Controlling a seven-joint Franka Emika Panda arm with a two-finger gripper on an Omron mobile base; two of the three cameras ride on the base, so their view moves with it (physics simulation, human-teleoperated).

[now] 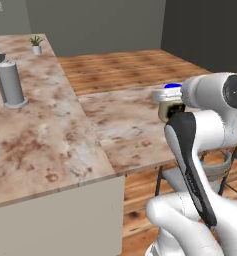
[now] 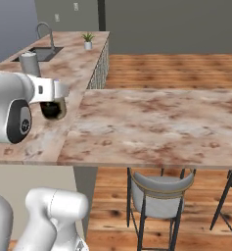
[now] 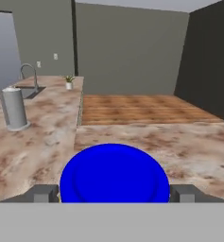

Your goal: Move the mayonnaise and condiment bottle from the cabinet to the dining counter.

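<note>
In the hand view we see the mayonnaise [image 3: 114, 174] by its round blue lid, sitting squarely between the two finger tips [image 3: 43, 193] of the gripper [image 3: 114, 194]; the jaws stand about as wide as the lid, one tip at each side of it, and they seem clamped on the jar, though the contact itself lies at the very edge of the picture; no label or writing can be read on the lid, which is plain blue. In the left base view the blue lid [image 1: 172, 86] and a sliver of the cream jar peep out beside the white wrist, held over the dining counter [image 1: 121, 125] near its near edge (whether the jar touches the stone we cannot tell); the right base view shows the jar [image 2: 53, 110] as a dark lump under the wrist, over the marbled table. Farther off on the side table stand a grey cylinder [image 1: 10, 84], a sink tap [image 3: 29, 74] and a small potted plant [image 2: 88, 40]; stools [image 2: 160, 196] stand under the dining counter.
</note>
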